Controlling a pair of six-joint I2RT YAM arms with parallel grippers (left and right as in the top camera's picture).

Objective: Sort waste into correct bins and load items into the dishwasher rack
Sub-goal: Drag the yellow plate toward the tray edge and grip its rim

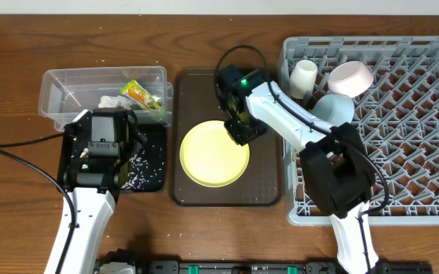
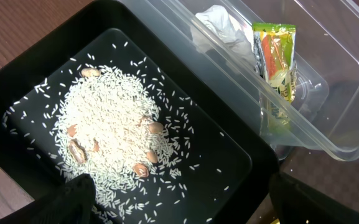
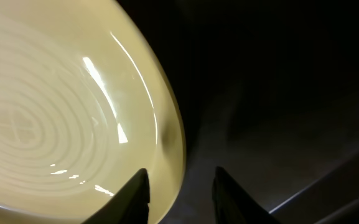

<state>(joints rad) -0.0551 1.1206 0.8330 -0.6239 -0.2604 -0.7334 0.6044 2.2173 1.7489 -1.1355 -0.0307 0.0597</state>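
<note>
The round yellow plate (image 1: 214, 154) lay flat, face up, on the dark brown serving tray (image 1: 265, 183), its rim between the slightly parted fingers of the right end effector (image 3: 180, 180). The left end effector (image 2: 188, 199) stood wide apart, with loose white rice grains (image 2: 111, 124) in the shallow black tub (image 2: 30, 68) beneath it.

No text can be read anywhere. Snack wrapper (image 2: 274, 59), ahead and to the right of the left claw (image 2: 185, 210), has green-orange print, too blurred to read.
</note>
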